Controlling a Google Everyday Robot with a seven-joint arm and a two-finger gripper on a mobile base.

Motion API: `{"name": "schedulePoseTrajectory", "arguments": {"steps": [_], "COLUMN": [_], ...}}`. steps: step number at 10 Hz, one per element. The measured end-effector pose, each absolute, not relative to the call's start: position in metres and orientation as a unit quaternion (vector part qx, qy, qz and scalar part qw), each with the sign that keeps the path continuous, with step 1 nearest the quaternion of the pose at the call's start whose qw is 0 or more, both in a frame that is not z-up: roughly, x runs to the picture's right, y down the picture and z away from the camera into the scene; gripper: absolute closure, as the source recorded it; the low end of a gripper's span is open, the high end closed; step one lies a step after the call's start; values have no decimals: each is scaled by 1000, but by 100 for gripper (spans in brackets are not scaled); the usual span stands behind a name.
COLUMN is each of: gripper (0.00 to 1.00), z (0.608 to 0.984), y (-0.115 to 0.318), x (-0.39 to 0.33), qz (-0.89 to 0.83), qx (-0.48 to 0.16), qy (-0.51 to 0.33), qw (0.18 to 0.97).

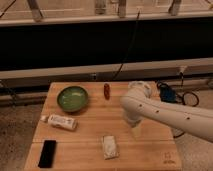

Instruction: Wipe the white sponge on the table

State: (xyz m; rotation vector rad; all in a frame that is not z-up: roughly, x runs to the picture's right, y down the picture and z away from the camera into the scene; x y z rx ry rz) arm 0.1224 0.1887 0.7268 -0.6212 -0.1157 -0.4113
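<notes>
The gripper [136, 131] is hanging open and empty right of centre, near but not touching the white sponge [110, 146] lying low-centre on the table [82, 142], so grasping and wiping are remaining.

This seems to be a robot test lab. A white robot arm [165, 112] reaches over a light-brown wooden butcher-block table [90, 136], its gripper [136, 131] hanging low above the right half. On the speckled floor [15, 125] lie black and blue cables [171, 95], near a long dark wall [60, 45].
</notes>
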Motion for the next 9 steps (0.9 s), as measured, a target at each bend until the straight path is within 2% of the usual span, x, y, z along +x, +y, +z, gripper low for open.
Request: {"name": "schedulePoseTrajectory", "arguments": {"steps": [9], "gripper": [20], "z": [737], "y": [216], "x": [81], "qz": [-343], "qx": [-310], "qy": [-113], "qw": [880]}}
